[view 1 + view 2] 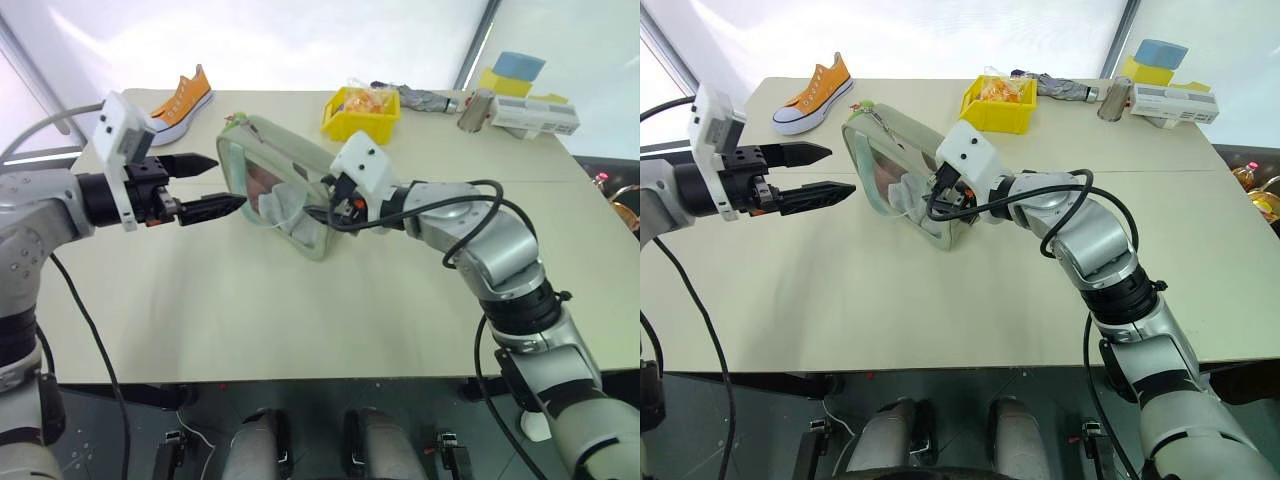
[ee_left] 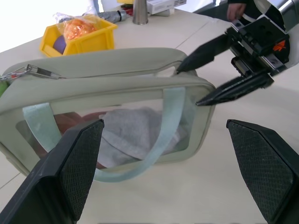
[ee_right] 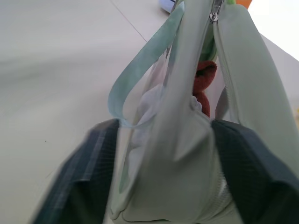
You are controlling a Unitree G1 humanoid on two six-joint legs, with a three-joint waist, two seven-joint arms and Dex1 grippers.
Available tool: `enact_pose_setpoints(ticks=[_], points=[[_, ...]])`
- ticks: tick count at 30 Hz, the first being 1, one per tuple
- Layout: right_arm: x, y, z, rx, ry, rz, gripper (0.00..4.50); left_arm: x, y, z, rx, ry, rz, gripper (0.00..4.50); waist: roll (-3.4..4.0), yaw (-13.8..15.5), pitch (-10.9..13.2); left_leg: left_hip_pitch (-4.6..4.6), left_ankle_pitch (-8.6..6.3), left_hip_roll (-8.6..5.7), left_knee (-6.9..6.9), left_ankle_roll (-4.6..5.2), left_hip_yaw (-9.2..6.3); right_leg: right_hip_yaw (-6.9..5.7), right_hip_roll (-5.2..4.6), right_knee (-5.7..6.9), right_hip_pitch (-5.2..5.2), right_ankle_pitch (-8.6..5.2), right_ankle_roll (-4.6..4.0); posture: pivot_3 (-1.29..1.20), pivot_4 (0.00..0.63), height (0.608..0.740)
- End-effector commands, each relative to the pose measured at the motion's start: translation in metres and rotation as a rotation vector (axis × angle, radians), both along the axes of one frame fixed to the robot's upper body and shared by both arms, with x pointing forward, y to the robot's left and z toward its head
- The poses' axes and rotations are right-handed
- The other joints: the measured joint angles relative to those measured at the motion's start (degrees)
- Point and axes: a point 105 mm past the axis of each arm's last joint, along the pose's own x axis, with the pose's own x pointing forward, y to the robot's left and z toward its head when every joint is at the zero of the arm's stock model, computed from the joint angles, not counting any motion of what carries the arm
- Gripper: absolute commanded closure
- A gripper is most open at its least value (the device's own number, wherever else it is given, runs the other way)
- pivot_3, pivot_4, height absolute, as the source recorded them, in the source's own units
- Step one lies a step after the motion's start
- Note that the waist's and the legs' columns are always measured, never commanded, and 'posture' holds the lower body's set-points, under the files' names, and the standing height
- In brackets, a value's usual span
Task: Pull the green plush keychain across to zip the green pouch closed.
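No readable text, labels, brands or numbers anywhere.

Faint dark printing along the side of the white box [image 1: 1173,100] at the far edge of the counter [image 1: 970,300], too small to make out. Small orange mark on the black body of the right end effector [image 2: 219,79], a shape rather than letters. Nothing legible on the green pouch [image 1: 285,190], the yellow bin [image 1: 360,115] or the orange sneaker [image 1: 815,95].
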Motion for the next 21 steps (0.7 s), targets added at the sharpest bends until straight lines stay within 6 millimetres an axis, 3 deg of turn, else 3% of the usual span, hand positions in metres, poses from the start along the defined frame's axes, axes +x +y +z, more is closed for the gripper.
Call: enact_pose_setpoints(ticks=[1, 2, 7, 12, 16, 20, 21], points=[[-0.003, -0.003, 0.012, -0.021, -0.085, 0.037, 3.83, -0.005, 0.004, 0.014, -0.003, -0.067, 0.012, 0.0, 0.0, 0.05, 0.0, 0.0, 0.0, 0.0, 0.0, 0.0, 0.0, 0.0, 0.0, 0.0, 0.0, 0.0, 0.0, 0.0, 0.15, 0.74], [-0.005, -0.007, 0.014, -0.034, -0.094, 0.054, 4.27, -0.004, 0.005, 0.014, -0.004, -0.066, 0.015, 0.0, 0.0, 0.11, 0.0, 0.0, 0.0, 0.0, 0.0, -0.01, 0.0, 0.0, 0.0, 0.0, 0.0, 0.0, 0.0, 0.0, 0.15, 0.74], [-0.009, -0.054, 0.024, -0.108, -0.148, 0.124, 4.27, -0.003, 0.011, 0.012, -0.006, -0.067, 0.033, 0.0, -0.01, 0.43, 0.01, 0.0, 0.0, -0.03, 0.0, 0.01, 0.0, 0.0, -0.02, -0.05, 0.02, 0.0, 0.0, 0.0, 0.15, 0.74], [0.003, -0.103, 0.024, -0.166, -0.157, 0.156, 4.27, -0.001, 0.01, 0.011, -0.013, -0.07, 0.036, 0.0, -0.02, 0.23, 0.01, 0.04, -0.01, -0.04, 0.01, 0.01, 0.01, -0.01, -0.01, -0.09, 0.08, 0.01, 0.01, 0.0, 0.15, 0.74], [0.014, -0.114, 0.026, -0.122, -0.14, 0.166, 4.27, 0.0, 0.008, 0.01, -0.02, -0.068, 0.033, 0.0, 0.0, -0.19, 0.02, 0.17, 0.02, 0.0, -0.02, -0.03, 0.03, 0.0, 0.04, -0.04, 0.14, 0.01, 0.01, 0.0, 0.15, 0.74], [0.012, -0.11, 0.039, -0.115, -0.154, 0.166, 2.9, 0.001, 0.009, 0.008, -0.025, -0.06, 0.038, 0.0, 0.02, -0.01, 0.03, 0.24, 0.07, 0.06, -0.03, -0.11, 0.03, 0.01, 0.08, 0.05, 0.14, 0.0, 0.01, 0.0, 0.15, 0.74], [0.011, -0.106, 0.046, -0.104, -0.165, 0.166, 2.9, 0.001, 0.01, 0.008, -0.026, -0.058, 0.043, 0.0, 0.03, 0.01, 0.04, 0.24, 0.07, 0.06, -0.03, -0.12, 0.03, 0.01, 0.07, 0.05, 0.14, 0.0, 0.01, 0.0, 0.15, 0.74]])
